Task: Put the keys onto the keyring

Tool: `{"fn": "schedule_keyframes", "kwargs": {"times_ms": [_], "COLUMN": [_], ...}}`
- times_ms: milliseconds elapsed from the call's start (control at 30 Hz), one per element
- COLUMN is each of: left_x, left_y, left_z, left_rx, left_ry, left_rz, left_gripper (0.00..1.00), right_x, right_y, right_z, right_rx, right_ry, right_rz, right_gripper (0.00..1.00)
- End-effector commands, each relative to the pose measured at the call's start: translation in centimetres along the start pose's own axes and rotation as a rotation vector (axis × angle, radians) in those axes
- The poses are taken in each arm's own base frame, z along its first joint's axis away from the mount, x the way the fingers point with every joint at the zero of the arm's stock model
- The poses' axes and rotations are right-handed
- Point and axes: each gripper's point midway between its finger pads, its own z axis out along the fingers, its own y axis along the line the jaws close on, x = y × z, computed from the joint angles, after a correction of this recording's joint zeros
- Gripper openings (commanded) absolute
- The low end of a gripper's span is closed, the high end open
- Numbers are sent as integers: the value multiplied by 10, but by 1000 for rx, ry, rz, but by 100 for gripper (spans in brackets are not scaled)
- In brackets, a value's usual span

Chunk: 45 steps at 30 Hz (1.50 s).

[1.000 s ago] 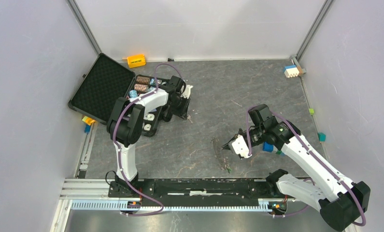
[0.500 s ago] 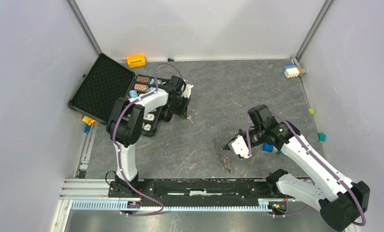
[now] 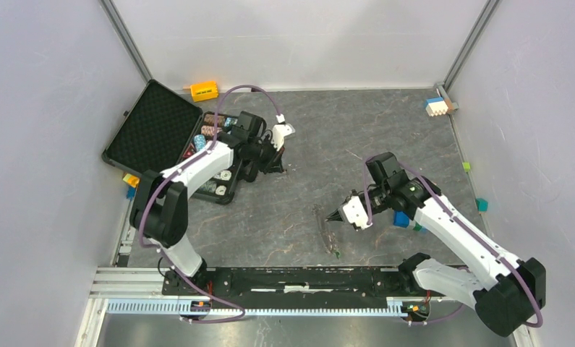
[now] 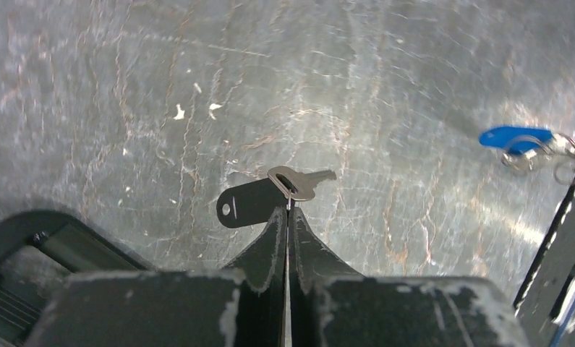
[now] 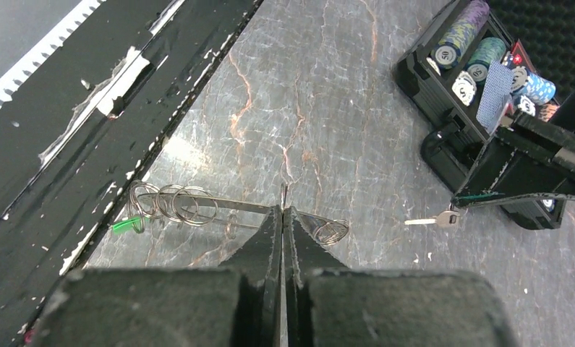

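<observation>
Pinched between the pressed-together tips of the left hand (image 4: 288,210): a black-headed key (image 4: 259,199), head left of the tips and blade right, likely crosswise to keep its hole free; farther right on the worktop (image 4: 385,72), a blue key (image 4: 514,137). Clamped in the closed right hand (image 5: 282,211): the keyring (image 5: 233,206), small loops and a green key (image 5: 125,225) off to the hand's left, seemingly steadied for threading. Ahead and right, a black case (image 5: 432,90) with poker chips (image 5: 466,25) stacked in its slots.
</observation>
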Motion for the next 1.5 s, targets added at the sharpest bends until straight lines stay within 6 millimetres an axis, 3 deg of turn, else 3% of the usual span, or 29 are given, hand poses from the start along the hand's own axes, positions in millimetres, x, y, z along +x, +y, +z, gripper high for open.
{"fn": "schedule_keyframes", "kwargs": {"times_ms": [0,200,300,467,633,867,1000,1100,1267,1467], "left_x": [-22,-25,-30,-30,-22,-6,-8,-11,11,37], "left_y": [-27,-69,-75,-55,-58,-31,-31,-28,-2,-3], "left_z": [-18,-46,-54,-50,-46,-34,-34,-29,1,29], "left_rx": [137,257,228,80,40,-89,-90,-145,-262,-231], "left_ry": [-139,-267,-311,-195,-146,64,70,29,107,103], "left_rz": [319,547,628,663,756,794,787,756,550,425], "left_gripper": [2,2,2,2,2,2,2,3,2,8], "right_x": [-22,-8,0,14,24,26,30,33,33,32], "right_y": [-28,-45,-55,-70,-80,-72,-67,-65,-62,-61], "right_z": [4,13,17,22,27,28,27,26,26,24], "right_rx": [37,54,77,126,172,171,183,190,189,190], "right_ry": [-115,-103,-88,-45,-29,-24,-6,1,2,14], "right_rz": [-93,-11,41,110,180,174,164,157,146,126], "right_gripper": [0,0,0,0,0,0,0,0,0,0]}}
